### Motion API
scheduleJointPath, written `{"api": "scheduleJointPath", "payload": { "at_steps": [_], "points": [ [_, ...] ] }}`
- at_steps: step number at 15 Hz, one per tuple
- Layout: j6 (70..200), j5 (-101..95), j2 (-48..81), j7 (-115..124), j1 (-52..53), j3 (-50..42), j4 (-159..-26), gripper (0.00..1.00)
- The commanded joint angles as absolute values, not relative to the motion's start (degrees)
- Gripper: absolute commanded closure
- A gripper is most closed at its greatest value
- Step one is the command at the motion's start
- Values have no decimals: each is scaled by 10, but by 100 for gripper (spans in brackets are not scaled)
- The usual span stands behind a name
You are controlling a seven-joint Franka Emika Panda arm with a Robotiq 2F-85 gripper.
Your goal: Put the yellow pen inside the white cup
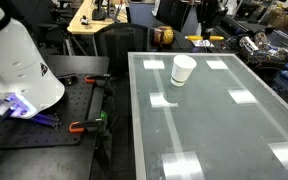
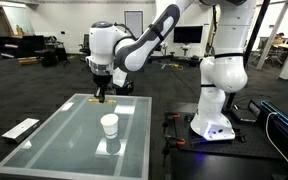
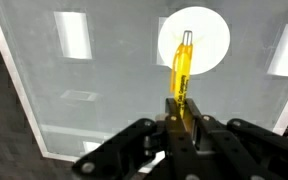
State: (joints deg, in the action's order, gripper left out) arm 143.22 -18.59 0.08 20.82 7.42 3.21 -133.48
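My gripper (image 3: 181,110) is shut on the yellow pen (image 3: 182,65), which sticks out from between the fingers with its tip over the mouth of the white cup (image 3: 210,35) in the wrist view. The cup (image 1: 183,69) stands upright on the glass table (image 1: 214,120) in both exterior views (image 2: 109,125). In an exterior view the gripper (image 2: 102,95) hangs above the table's far end, behind and well above the cup. The pen shows there only as a small yellow sliver (image 2: 103,99).
The table (image 2: 74,140) is a glass top that reflects ceiling lights. A black bench with orange clamps (image 1: 84,126) lies beside it, next to the robot base (image 2: 212,125). A white box (image 2: 21,128) lies on the floor. Desks and clutter (image 1: 254,45) stand behind.
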Motion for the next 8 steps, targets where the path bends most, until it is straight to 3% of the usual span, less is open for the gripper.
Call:
{"api": "scheduleJointPath", "payload": {
  "at_steps": [1, 2, 3, 8],
  "points": [
    [1424, -172, -10, 231, 73, 49, -1340, 97],
    [1425, -169, -8, 236, 73, 52, -1340, 97],
    [1431, -178, 0, 219, 69, 49, -1334, 89],
    [1431, -175, 0, 226, 70, 53, -1334, 89]
  ]
}}
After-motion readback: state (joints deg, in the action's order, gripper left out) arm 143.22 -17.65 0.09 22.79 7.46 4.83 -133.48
